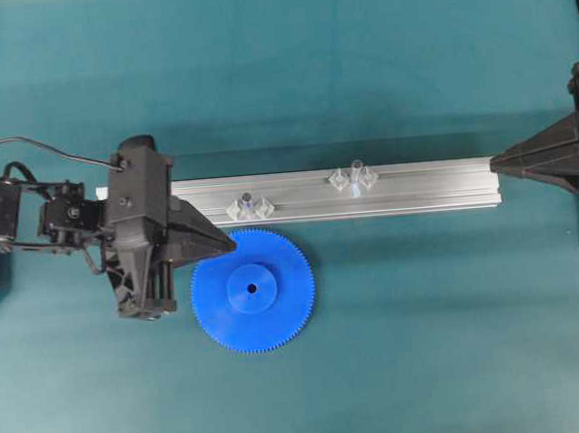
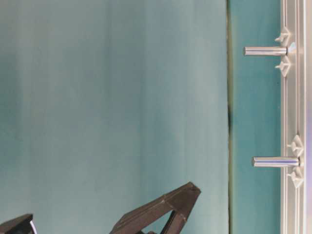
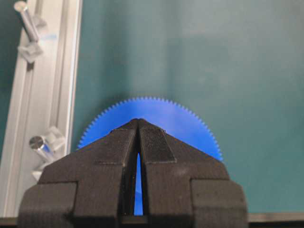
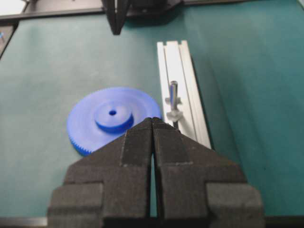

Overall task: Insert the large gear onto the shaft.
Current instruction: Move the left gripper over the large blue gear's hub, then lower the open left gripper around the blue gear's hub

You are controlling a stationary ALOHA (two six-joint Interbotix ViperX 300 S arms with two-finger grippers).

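The large gear (image 1: pixel 253 291), bright blue, lies flat on the mat, apart from the upright shaft (image 1: pixel 354 174).

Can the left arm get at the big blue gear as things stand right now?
Probably yes. The left gripper hovers shut at the large gear's rim, nothing lies between them, and the gear sits flat beside the rail. It would need to open first.

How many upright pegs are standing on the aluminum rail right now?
2. One peg stands toward the rail's left end, just above the large gear in the overhead view. The other peg stands near the rail's middle, further right. The left arm covers the rail's left end, so another could be hidden.
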